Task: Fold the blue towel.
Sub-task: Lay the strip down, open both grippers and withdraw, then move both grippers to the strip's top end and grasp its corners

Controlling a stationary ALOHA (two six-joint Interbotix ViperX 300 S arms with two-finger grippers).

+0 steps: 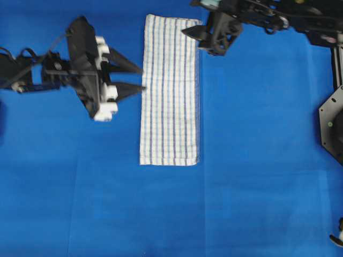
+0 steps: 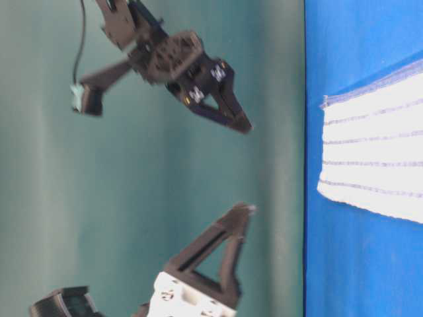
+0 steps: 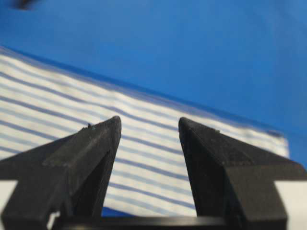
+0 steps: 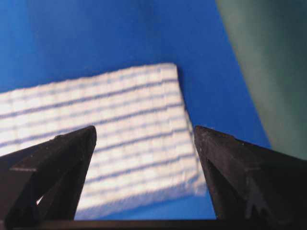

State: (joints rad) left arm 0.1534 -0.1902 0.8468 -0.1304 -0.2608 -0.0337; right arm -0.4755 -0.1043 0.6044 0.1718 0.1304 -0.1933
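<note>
A: Where's the blue towel (image 1: 170,90)?

B: Flat on the blue table covering (image 1: 257,187), a long folded strip.

A: Grippers?

B: Left gripper (image 1: 135,78) and right gripper (image 1: 194,33) both spread, empty (soft, light cloth; I'd pinch the end corners).

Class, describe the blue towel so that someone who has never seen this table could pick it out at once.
Start from the solid blue table covering that fills the overhead view. Near its upper middle, between the two black grippers, lies a long narrow cloth, the blue towel. It alone is white, woven, with thin blue stripes running lengthwise.
</note>
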